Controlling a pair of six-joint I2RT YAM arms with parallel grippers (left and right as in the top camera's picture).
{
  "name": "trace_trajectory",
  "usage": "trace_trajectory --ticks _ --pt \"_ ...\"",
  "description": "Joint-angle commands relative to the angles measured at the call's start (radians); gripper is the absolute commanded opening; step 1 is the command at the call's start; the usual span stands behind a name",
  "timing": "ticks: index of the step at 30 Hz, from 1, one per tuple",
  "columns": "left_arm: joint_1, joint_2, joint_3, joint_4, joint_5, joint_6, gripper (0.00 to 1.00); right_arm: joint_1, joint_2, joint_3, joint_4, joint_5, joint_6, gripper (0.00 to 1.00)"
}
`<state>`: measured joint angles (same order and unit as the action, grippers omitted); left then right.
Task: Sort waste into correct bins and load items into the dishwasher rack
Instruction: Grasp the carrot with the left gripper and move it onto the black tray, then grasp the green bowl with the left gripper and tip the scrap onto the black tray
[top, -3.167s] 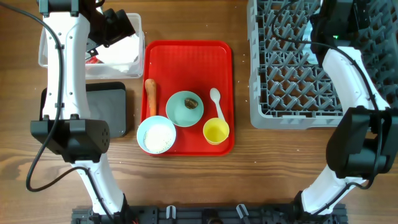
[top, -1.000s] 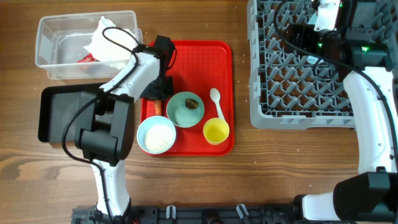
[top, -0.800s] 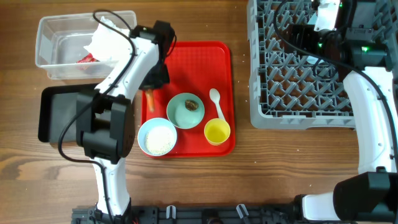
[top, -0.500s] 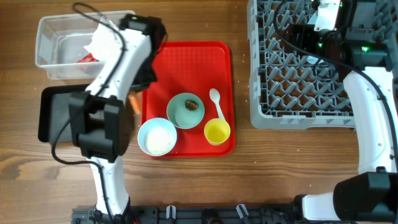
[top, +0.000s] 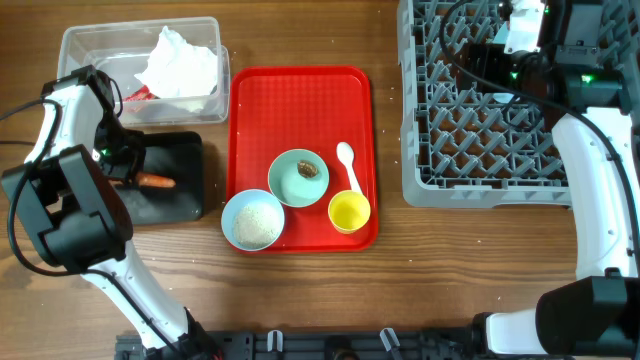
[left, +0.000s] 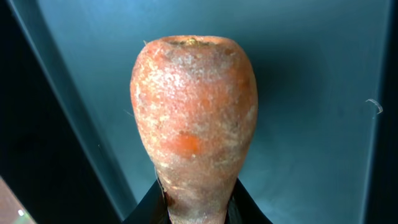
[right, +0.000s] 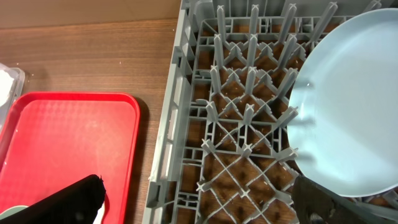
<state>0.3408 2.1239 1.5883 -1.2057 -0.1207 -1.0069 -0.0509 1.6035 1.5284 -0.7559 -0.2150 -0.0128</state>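
- Overhead: carrot (top: 157, 181) gone from red tray (top: 300, 90), now over black tray (top: 178, 205) in left claw (top: 130, 178).
- Left wrist: claw clamped on carrot's narrow end.
- Right wrist: right claw (right: 196, 186) wide; plate (right: 348, 106) standing in rack (right: 242, 124).

"Can you make out the thin end of the carrot (left: 194, 118)?"

"No. It runs off the bottom of the left wrist view, between the fingers (left: 144, 210) of the left gripper (left: 194, 214), and they barely show."

"And the plate (right: 348, 93)?"

"Cut by the right wrist view's right edge. From overhead the right arm (top: 590, 170) covers it, and the rack (top: 470, 170) runs off the top and right."

"The brown bit (top: 309, 168) in the teal bowl (top: 285, 182)?"

"Too small to tell."
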Motion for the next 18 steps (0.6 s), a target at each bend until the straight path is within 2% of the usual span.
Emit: trace_trajectory --ticks 1,2,3,4,8,9,11,13,18 --pt "0.003 -0.019 -0.006 0.01 0.008 0.05 0.49 0.001 0.014 0.001 -0.002 0.013 -0.011 1.0" --pt "0.003 -0.019 -0.006 0.01 0.008 0.086 0.64 0.001 0.014 0.001 -0.005 0.013 -0.011 1.0" --pt "0.003 -0.021 -0.006 0.006 0.008 0.092 0.88 0.001 0.014 0.001 -0.009 0.013 -0.011 1.0" --pt "0.004 -0.025 -0.003 0.006 0.008 0.111 1.0 0.001 0.014 0.001 -0.011 0.013 -0.013 1.0" --pt "0.01 -0.128 0.082 -0.062 0.008 0.138 1.0 0.001 0.014 0.001 -0.013 0.013 -0.013 1.0" --pt "0.003 -0.19 0.109 -0.071 0.022 0.196 1.0 0.001 0.014 0.001 -0.013 0.013 -0.013 1.0" --pt "-0.035 -0.31 0.126 -0.058 0.127 0.411 1.0 0.001 0.014 0.001 -0.013 0.013 -0.013 1.0" --pt "-0.135 -0.422 0.126 -0.064 0.211 0.628 1.0 0.001 0.014 0.001 -0.012 0.013 -0.013 1.0" --pt "-0.462 -0.418 0.109 -0.064 0.214 0.842 1.0 0.001 0.014 0.001 -0.016 0.013 -0.011 1.0"
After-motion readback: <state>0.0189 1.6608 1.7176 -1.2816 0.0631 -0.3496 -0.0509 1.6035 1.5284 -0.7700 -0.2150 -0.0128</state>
